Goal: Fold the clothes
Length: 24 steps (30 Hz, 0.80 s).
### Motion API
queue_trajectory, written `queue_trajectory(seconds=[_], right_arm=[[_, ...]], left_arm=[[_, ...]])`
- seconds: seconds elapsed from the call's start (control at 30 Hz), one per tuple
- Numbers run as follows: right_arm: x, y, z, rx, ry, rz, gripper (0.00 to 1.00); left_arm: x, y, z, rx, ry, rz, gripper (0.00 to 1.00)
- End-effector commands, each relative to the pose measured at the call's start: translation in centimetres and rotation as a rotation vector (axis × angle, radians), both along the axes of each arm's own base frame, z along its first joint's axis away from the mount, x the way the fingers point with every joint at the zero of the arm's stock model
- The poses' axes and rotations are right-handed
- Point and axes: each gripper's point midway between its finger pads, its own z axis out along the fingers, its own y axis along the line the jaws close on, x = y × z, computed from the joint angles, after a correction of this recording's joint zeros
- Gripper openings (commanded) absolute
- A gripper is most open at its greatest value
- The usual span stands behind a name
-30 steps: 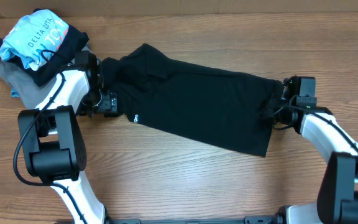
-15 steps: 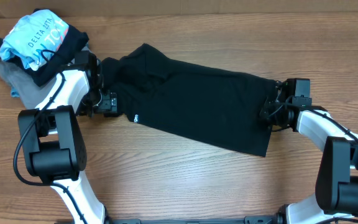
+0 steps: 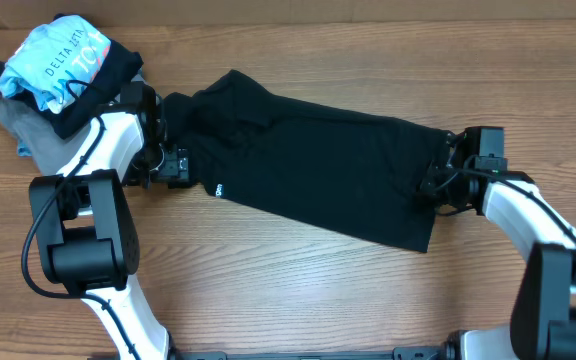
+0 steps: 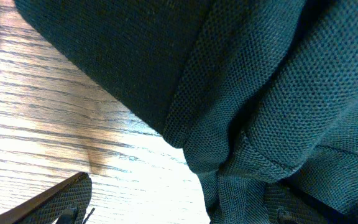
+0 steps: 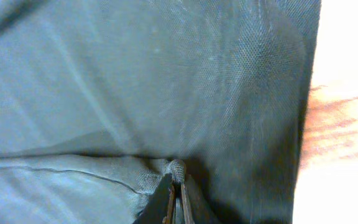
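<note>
Right, starting at the far left of the overhead view: a light-blue printed shirt point(image 3: 56, 55) sits bundled in the top corner of the wooden table point(image 3: 298, 290), partly on top of a grey garment point(image 3: 10, 118). Both lie apart from my work.

Just beside that pile, my left gripper point(image 3: 180, 160) sits at the left end of the black garment point(image 3: 318, 175). On the left wrist camera I see one finger point(image 4: 58, 202) low over bare wood. The other is mostly buried under a bunched, stitched fold of the cloth at the far side. The jaws stand wide apart, and the fabric's edge reaches into the gap without being clamped.

The garment itself lies stretched across the middle of the table, running from upper left down to lower right. It is mostly flat, with some rumpling near the left end. A tiny white logo point(image 3: 217, 187) shows near the lower left hem.

At the right end, my right gripper point(image 5: 178, 186) meets the cloth close to its right edge. On the right wrist camera the two fingertips are pressed together with a small pinch of black fabric caught between them. Bare wood shows just past the garment's edge.
</note>
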Motion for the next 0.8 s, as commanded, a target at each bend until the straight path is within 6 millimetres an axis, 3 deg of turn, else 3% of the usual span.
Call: queue_trajectory(seconds=[0.0, 0.17, 0.4, 0.57, 0.77], right_arm=[[0.8, -0.6, 3.7, -0.034, -0.096, -0.010, 0.04], [-0.8, -3.1, 4.0, -0.154, -0.042, -0.111, 0.04], [-0.7, -5.0, 4.0, -0.227, -0.044, -0.163, 0.04], [-1.1, -7.3, 3.8, -0.211, -0.029, -0.253, 0.04], [-1.5, -8.6, 3.1, -0.169, -0.006, -0.291, 0.04]], left_arm=[[-0.9, -1.2, -1.8, -0.032, 0.058, -0.033, 0.91], [-0.9, -1.2, -1.8, -0.032, 0.058, -0.034, 0.91], [-0.9, -1.2, -1.8, -0.032, 0.057, -0.034, 0.92], [-0.9, -1.2, -1.8, -0.032, 0.058, -0.034, 0.93], [-0.9, -1.2, -1.8, -0.032, 0.057, -0.034, 0.94]])
